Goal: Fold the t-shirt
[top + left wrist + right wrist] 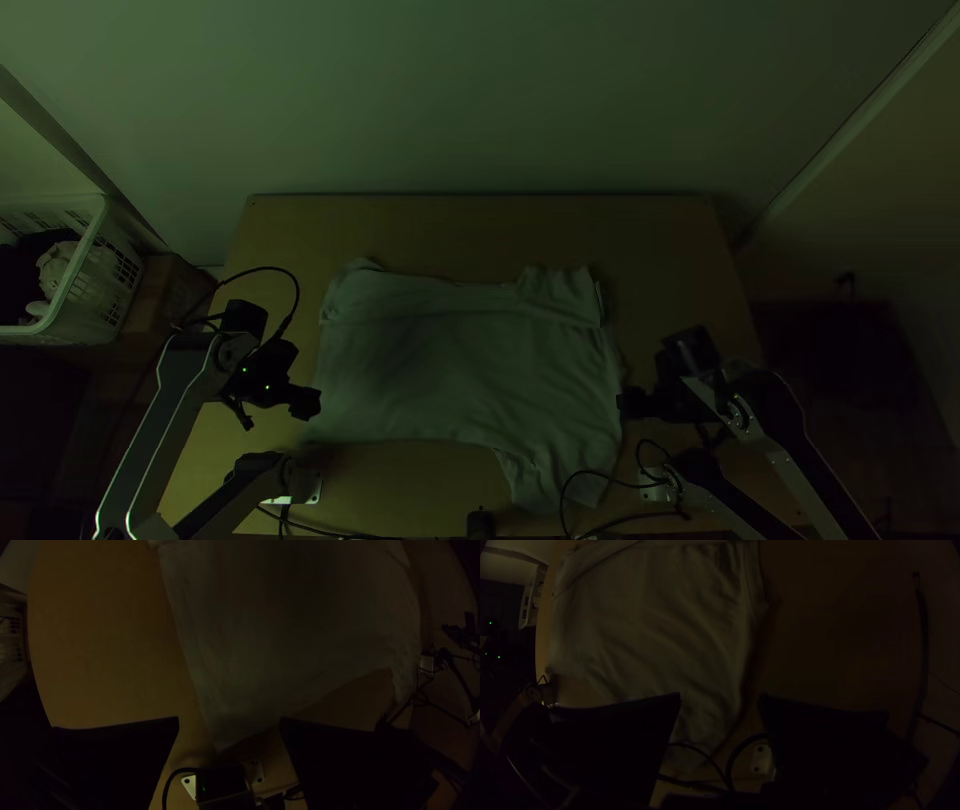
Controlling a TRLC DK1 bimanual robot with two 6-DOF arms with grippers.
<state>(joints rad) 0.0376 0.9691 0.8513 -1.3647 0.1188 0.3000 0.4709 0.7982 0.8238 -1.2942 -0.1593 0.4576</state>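
Top view: the left gripper [308, 403] is at the pale T-shirt's [450, 360] left edge, and the right gripper [628, 403] is at its right edge. In the left wrist view the wide flat black fingers [120, 755] stand well apart with nothing between them gripped. The right wrist view has its own black fingers [615, 740] parted just the same, holding nothing.

The shirt lies mostly spread across the middle of the table [480, 230], a narrow band running along its far side and some wrinkles near its right side. One part juts toward the near edge at the right, close to a thin black cable [585, 473] looping there. A small black object [481, 523] sits at the near edge, between the arm bases.

Beyond the table's left side is a white plastic basket with slotted walls [85, 255]; in it are bunched pale cloth [55, 265] and something dark [20, 270], too dim to make out. The table is light wood, and past its far edge is a plain wall [480, 100].
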